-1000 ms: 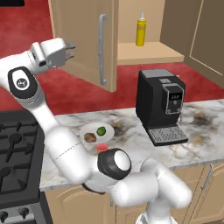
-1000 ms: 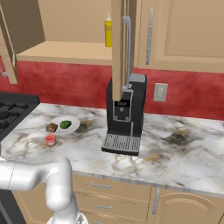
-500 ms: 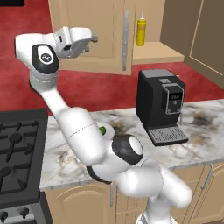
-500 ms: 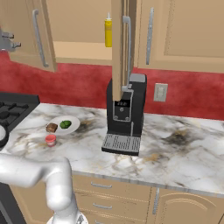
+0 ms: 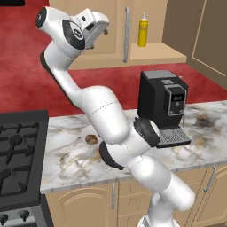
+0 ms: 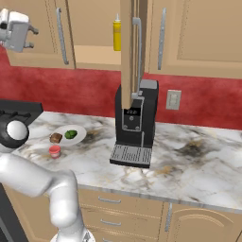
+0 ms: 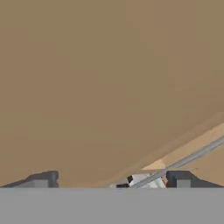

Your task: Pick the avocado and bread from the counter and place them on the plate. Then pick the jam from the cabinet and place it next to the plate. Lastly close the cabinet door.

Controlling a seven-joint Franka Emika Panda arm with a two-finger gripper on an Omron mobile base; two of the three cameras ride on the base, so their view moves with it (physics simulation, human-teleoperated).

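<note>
My gripper (image 5: pixel 103 27) is raised high in front of the cabinet door (image 5: pixel 95 37), open and holding nothing. In the hand view the fingertips (image 7: pixel 43 179) stand wide apart before the tan door panel (image 7: pixel 100 87), with its silver bar handle (image 7: pixel 188 159) at the lower right. The door (image 6: pixel 45 33) lies nearly flat across the cabinet's (image 6: pixel 94 56) left half. On the counter (image 6: pixel 189 165) the white plate (image 6: pixel 80 132) carries the green avocado (image 6: pixel 71 134) and the brown bread (image 6: pixel 56 137). The red jam (image 6: pixel 55 151) stands just in front of the plate.
A yellow squeeze bottle (image 6: pixel 116 33) stands on the cabinet shelf. A second door (image 6: pixel 128 52) juts out open over the black coffee machine (image 6: pixel 134 123). A black stove (image 5: pixel 20 155) sits at the counter's left end.
The cabinet door has swung from wide open to nearly flat against the cabinet. My gripper has risen and moved right along with it, staying open.
</note>
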